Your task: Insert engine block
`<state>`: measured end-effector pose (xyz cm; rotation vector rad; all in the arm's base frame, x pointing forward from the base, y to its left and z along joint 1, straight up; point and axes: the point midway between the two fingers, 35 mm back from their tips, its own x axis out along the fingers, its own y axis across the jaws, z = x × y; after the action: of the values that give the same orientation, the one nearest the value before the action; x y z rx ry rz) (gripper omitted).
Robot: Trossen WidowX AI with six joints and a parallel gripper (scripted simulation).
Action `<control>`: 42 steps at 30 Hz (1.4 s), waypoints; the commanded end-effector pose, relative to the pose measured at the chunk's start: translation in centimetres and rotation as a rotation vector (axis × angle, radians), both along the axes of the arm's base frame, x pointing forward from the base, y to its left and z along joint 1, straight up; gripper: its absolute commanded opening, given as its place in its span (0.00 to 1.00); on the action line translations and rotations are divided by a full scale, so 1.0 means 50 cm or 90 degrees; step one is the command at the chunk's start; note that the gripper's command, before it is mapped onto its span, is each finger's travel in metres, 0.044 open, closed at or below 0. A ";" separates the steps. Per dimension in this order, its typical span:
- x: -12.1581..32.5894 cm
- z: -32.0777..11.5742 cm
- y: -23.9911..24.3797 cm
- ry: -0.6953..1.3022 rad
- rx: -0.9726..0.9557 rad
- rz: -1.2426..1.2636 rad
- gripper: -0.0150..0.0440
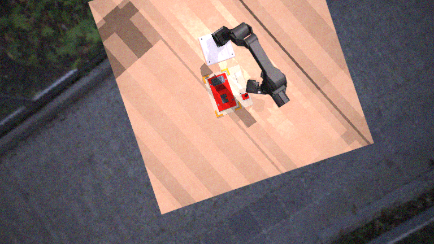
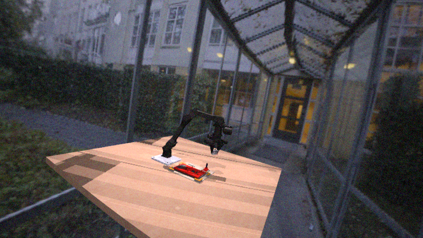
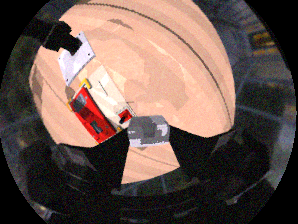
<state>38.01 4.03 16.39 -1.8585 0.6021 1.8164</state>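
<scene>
My gripper (image 2: pixel 214 150) (image 3: pixel 148 128) is shut on the grey engine block (image 2: pixel 215 152) (image 3: pixel 148 125) and holds it above the table, to the side of the red car body. In the top view the block is mostly hidden under the hand. The red car body (image 1: pixel 215 94) (image 2: pixel 193 173) (image 3: pixel 84 115) lies flat on a pale mat between corner brackets. Its top shows a dark stepped recess (image 1: pixel 224 98) near one end and a grey area (image 1: pixel 217 79) near the other. The rib and the block's slot side cannot be made out.
A small red piece with a black upright part (image 1: pixel 244 96) (image 2: pixel 206 169) (image 3: pixel 125 116) stands beside the car body, on the arm's side. Yellow-orange brackets (image 1: pixel 218 114) (image 2: pixel 198 179) mark the car body's corners. The white base plate (image 1: pixel 224 55) (image 2: pixel 166 160) (image 3: pixel 75 62) lies beyond the car body's other end.
</scene>
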 end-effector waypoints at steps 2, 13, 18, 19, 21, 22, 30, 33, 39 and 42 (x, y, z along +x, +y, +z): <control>0.003 -0.030 0.018 0.002 -0.002 0.002 0.25; -0.001 -0.024 0.021 -0.025 -0.023 0.002 0.25; -0.006 -0.027 0.026 -0.082 -0.071 0.002 0.25; -0.007 -0.028 0.028 -0.097 -0.083 0.002 0.25; -0.010 -0.030 0.030 -0.131 -0.108 0.001 0.25; -0.011 -0.031 0.032 -0.147 -0.122 0.001 0.25; -0.022 -0.042 0.043 -0.284 -0.228 -0.001 0.25; -0.029 -0.044 0.046 -0.338 -0.264 -0.006 0.25; -0.034 -0.045 0.048 -0.364 -0.281 -0.010 0.25; -0.034 -0.045 0.048 -0.364 -0.281 -0.010 0.25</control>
<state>36.40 6.49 14.04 -2.5046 0.8237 1.1229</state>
